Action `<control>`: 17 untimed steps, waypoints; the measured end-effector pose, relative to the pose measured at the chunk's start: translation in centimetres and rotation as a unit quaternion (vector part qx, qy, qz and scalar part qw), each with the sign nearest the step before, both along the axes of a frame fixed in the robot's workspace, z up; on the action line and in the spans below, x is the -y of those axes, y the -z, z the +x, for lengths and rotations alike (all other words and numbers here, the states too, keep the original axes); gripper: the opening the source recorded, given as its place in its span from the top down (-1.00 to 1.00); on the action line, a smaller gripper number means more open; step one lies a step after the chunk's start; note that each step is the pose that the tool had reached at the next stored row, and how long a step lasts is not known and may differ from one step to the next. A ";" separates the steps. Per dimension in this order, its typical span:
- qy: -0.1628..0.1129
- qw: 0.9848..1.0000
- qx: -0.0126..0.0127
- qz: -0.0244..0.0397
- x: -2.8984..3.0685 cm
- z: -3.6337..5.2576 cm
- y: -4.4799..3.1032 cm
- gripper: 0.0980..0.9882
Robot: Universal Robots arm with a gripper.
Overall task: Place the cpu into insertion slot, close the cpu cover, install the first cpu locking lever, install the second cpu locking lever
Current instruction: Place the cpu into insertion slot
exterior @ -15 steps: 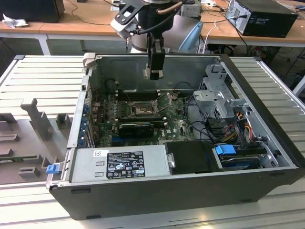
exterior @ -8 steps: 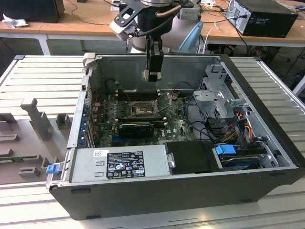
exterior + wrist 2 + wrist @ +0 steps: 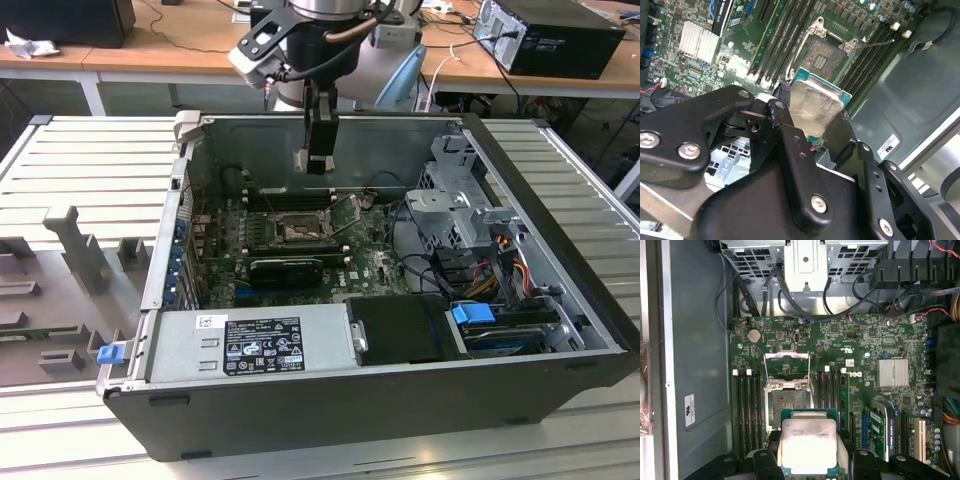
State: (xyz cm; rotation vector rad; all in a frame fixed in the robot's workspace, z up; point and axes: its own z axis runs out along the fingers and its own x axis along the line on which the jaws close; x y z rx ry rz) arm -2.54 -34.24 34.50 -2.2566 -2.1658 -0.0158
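cpu [image 3: 808,442], metal top up, gripped in pincer [image 3: 809,455]

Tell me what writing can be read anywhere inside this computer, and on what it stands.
The black label on the power supply: print too small to read.
The white sticker on the case wall: too blurred to read.
Metal top of the cpu, held in the gripper: faint marks, illegible.
The green motherboard: "DELL". The graphics card: "NVIDIA".
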 end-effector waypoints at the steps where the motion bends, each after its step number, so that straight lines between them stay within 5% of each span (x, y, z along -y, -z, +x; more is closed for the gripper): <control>1: 0.001 1.000 -0.002 0.000 0.00 -0.01 0.06 0.04; 6: 0.015 1.000 -0.012 0.000 -0.03 -0.06 0.56 0.04; 17: -0.010 1.000 -0.012 0.000 -0.10 -0.12 2.00 0.04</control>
